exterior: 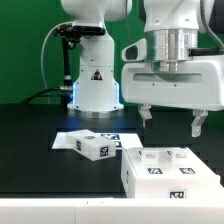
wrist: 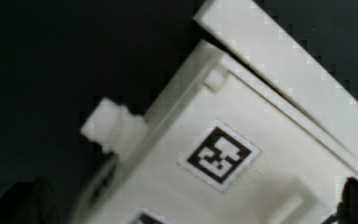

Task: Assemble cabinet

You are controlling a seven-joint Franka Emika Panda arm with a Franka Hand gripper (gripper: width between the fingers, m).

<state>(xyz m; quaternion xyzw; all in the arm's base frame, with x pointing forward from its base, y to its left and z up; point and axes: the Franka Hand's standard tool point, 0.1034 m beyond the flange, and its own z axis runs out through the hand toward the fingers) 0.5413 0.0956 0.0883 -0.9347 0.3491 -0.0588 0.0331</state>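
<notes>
The white cabinet box [exterior: 166, 172] stands on the black table at the front of the exterior view's right, with square tags on its top and front. My gripper [exterior: 172, 122] hangs just above it, open and empty, touching nothing. In the wrist view the box [wrist: 247, 130] fills most of the picture, with one whole tag [wrist: 220, 155] and a small knob [wrist: 108, 120] on its side. My gripper [wrist: 190, 205] is spread wide and the dark fingertips [wrist: 16, 205] show at the frame's corners. A smaller white tagged cabinet part [exterior: 94, 147] lies to the exterior view's left of the box.
The white robot base [exterior: 95, 80] with a triangle mark stands at the back middle. The marker board [exterior: 118, 136] lies flat on the table behind the smaller part. A green wall closes the back.
</notes>
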